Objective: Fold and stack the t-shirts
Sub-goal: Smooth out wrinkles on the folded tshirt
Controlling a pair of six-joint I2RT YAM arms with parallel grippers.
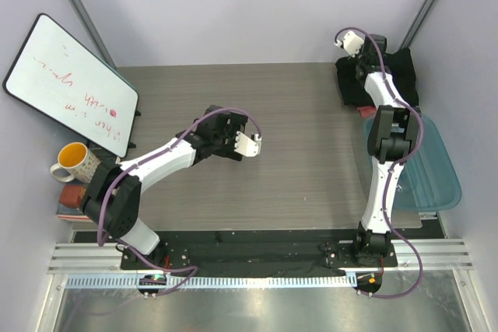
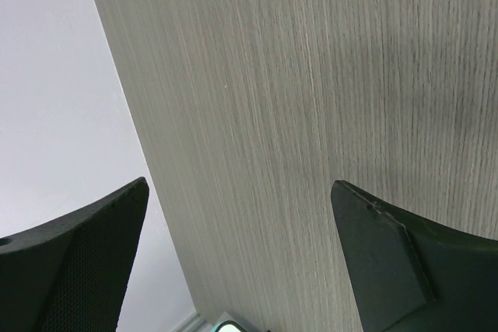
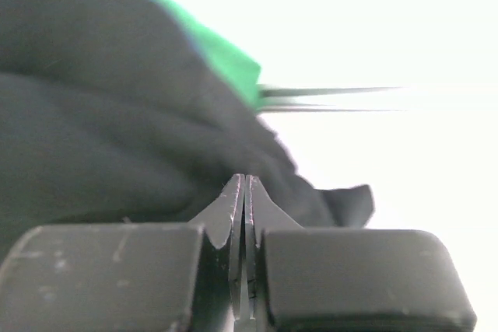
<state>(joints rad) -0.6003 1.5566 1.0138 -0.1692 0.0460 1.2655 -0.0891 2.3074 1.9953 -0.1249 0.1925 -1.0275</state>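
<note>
Where the right arm reaches the far right corner of the desk, we see its jaws pressed together right at a dark t-shirt, with a green t-shirt just behind. We see the left arm holding its jaws wide apart above the middle of the desk.

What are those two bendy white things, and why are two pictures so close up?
They are two robot arms, mounted on a metal frame along the edge of a grey wooden table. One picture looks down from above. The other two come from little cameras on the wrists, so you see black fingers up close. The left gripper is open over bare table, holding nothing. The right gripper is shut against a heap of dark t-shirts in the far right corner, a green one peeking out. I cannot tell if it pinches cloth. A see-through blue plastic tub sits nearby.
</note>
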